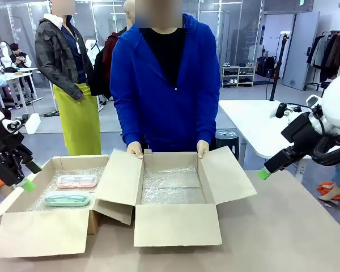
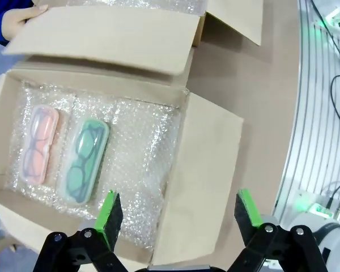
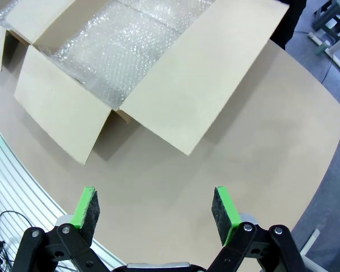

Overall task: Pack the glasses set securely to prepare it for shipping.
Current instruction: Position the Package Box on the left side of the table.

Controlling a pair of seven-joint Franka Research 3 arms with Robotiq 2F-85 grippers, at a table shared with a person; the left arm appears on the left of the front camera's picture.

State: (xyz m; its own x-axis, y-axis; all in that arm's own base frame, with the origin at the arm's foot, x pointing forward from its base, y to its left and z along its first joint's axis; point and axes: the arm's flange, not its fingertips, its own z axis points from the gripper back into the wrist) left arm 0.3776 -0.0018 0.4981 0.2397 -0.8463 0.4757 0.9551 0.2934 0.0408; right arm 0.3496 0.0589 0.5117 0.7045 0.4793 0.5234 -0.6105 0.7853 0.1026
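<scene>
Two translucent glasses cases lie side by side on bubble wrap in the left cardboard box [image 1: 22,224]: the pale pink case [image 1: 76,181] [image 2: 38,144] farther back, the mint green case [image 1: 67,199] [image 2: 84,160] nearer me. Eyeglasses show inside each. My left gripper [image 1: 27,184] [image 2: 178,218] hangs open above the box's left side, with nothing between its fingers. My right gripper [image 1: 264,173] [image 3: 156,212] is open too, over bare table to the right of the middle box.
A second open cardboard box [image 1: 175,224] [image 3: 68,113] lined with bubble wrap stands in the middle; a person in a blue hoodie holds its side flaps with both hands [image 1: 135,149]. The brown table [image 1: 283,226] lies open at the right. Mannequins stand behind.
</scene>
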